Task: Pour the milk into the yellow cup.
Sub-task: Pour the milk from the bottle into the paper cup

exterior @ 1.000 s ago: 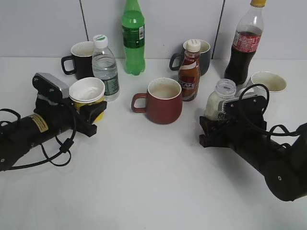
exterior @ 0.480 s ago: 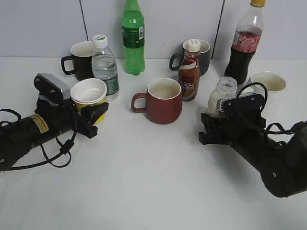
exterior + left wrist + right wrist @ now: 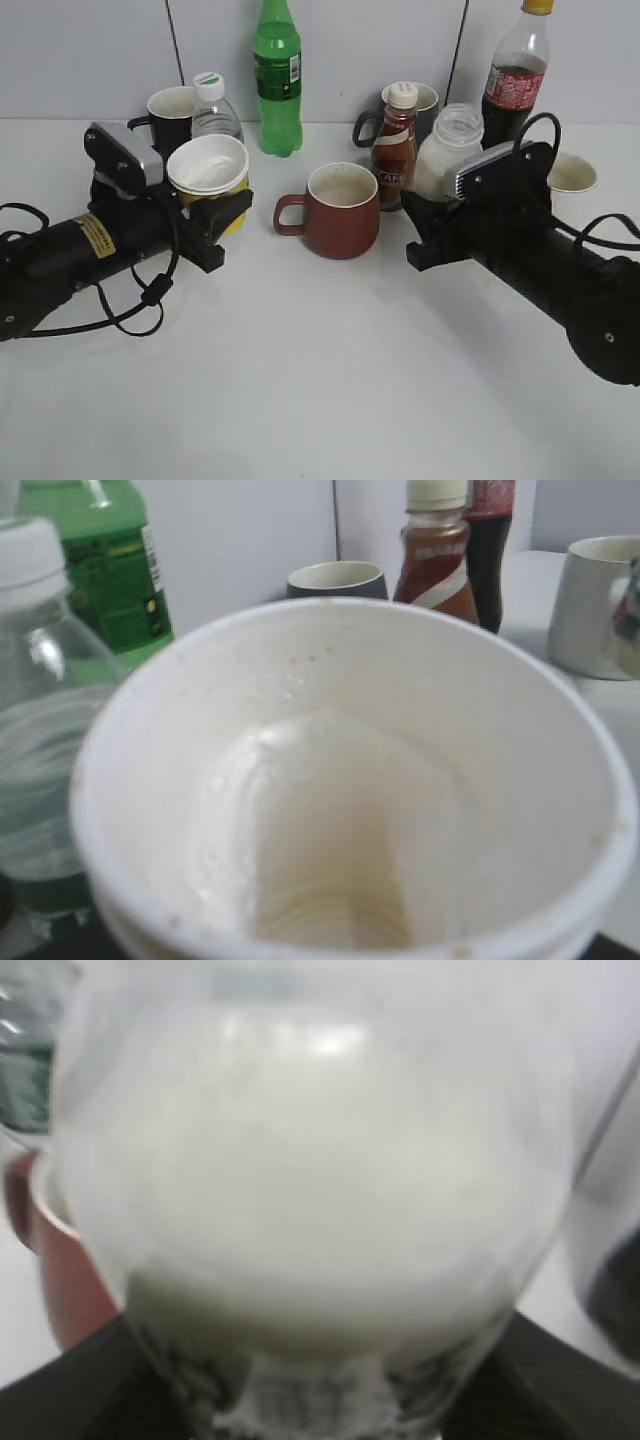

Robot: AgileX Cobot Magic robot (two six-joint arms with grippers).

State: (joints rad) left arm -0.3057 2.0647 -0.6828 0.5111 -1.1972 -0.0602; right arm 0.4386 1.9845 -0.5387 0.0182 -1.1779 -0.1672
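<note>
I have just lifted both loads off the table: my left gripper [image 3: 205, 232] is clamped on the small yellow paper cup with the white rim [image 3: 208, 175], now higher and nearer the middle, at about nine o'clock of the dark red handled mug [image 3: 338, 210]. My right gripper [image 3: 432, 228] grips the small clear plastic bottle of creamy milk [image 3: 446, 155], raised upright at the mug's three o'clock. Cup and bottle are well apart; I judge they must close in before pouring
</note>
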